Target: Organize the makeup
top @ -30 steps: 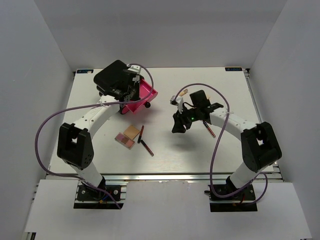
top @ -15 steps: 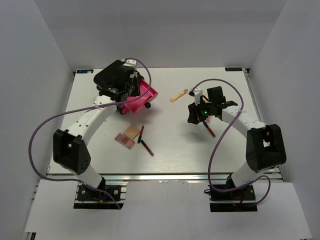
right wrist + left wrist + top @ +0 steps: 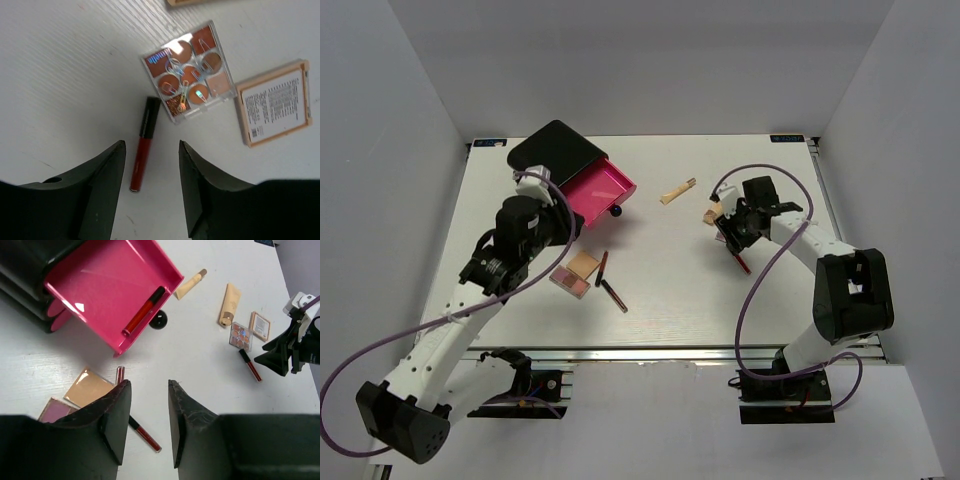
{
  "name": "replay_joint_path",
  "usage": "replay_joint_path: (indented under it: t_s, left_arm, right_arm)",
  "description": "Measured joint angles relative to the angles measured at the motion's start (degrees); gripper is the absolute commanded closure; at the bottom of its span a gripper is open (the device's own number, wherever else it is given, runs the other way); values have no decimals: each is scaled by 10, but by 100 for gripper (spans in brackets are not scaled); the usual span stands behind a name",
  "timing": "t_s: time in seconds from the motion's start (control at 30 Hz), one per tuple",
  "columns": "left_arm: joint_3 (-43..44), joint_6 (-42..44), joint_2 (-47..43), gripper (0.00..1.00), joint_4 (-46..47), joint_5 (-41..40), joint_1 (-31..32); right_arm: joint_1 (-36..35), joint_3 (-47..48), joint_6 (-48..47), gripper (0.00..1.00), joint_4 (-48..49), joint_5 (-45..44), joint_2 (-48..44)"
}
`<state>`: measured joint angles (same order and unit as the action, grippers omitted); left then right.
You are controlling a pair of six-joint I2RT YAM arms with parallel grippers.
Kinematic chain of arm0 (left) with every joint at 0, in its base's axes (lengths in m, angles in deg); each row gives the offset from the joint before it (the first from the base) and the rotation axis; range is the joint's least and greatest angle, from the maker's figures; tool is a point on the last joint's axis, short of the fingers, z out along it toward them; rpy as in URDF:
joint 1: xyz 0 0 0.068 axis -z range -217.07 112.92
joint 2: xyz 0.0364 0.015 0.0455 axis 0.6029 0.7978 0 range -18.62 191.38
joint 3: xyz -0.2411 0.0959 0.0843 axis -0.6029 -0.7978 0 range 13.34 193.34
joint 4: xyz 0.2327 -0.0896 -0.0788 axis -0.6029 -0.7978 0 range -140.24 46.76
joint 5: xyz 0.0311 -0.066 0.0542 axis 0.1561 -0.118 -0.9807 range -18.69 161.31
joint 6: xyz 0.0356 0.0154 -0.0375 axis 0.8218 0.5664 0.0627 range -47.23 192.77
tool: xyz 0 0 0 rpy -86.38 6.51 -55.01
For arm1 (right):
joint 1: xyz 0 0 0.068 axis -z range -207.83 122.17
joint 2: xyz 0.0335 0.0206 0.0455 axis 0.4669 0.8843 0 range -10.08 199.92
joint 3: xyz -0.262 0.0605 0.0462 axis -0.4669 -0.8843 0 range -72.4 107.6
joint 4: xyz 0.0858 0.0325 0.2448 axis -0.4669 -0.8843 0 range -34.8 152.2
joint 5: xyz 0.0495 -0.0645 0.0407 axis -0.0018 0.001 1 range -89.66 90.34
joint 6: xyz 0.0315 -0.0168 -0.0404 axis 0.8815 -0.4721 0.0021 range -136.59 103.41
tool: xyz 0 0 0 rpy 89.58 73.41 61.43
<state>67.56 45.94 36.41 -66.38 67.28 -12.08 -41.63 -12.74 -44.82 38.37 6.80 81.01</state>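
Note:
My left gripper (image 3: 558,222) (image 3: 148,383) is open and empty, a little in front of the open pink drawer (image 3: 603,187) (image 3: 107,287). One dark-and-red pencil (image 3: 144,311) lies in that drawer. Below the left gripper lie a tan compact (image 3: 584,265) (image 3: 87,388), a pink palette (image 3: 569,281) and two pencils (image 3: 602,268) (image 3: 613,295). My right gripper (image 3: 733,226) (image 3: 151,145) is open and empty, low over a red pencil (image 3: 144,145) that lies between its jaws, next to an eyeshadow palette (image 3: 190,79) and a beige compact box (image 3: 274,110). Two beige tubes (image 3: 677,190) (image 3: 229,304) lie nearby.
The big black box (image 3: 555,150) stands at the back left, its drawer pulled out toward the table's middle, with a black knob (image 3: 158,319) at the drawer's front. White walls close in the table on three sides. Purple cables loop from both arms.
My left gripper has pulled back from the black box and drawer toward the near side. My right gripper has moved right and lowered over the palette and red pencil.

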Motion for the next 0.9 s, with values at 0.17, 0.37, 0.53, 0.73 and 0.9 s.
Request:
replay_joint_path:
  t_s: [0.17,0.37,0.53,0.73,0.9]
  left_arm:
    - [-49,-23,-29,52,-7,2,0]
    - [-92,-37,-46,47,-9,5,0]
    - [-108,-46,-54,46,-8,5,0]
    - [-126,-57,-67,46,3,4,0]
    - [-145,-63,-69,46,9,5,0]
  right_arm:
    - [7,-15,-14,45,0,-55,6]
    - [11,-25,-21,49,3,-69,37]
    - [11,-25,-19,51,4,-59,50]
    - [11,-34,-13,59,15,-47,57]
    - [11,-40,-10,88,24,-34,57]
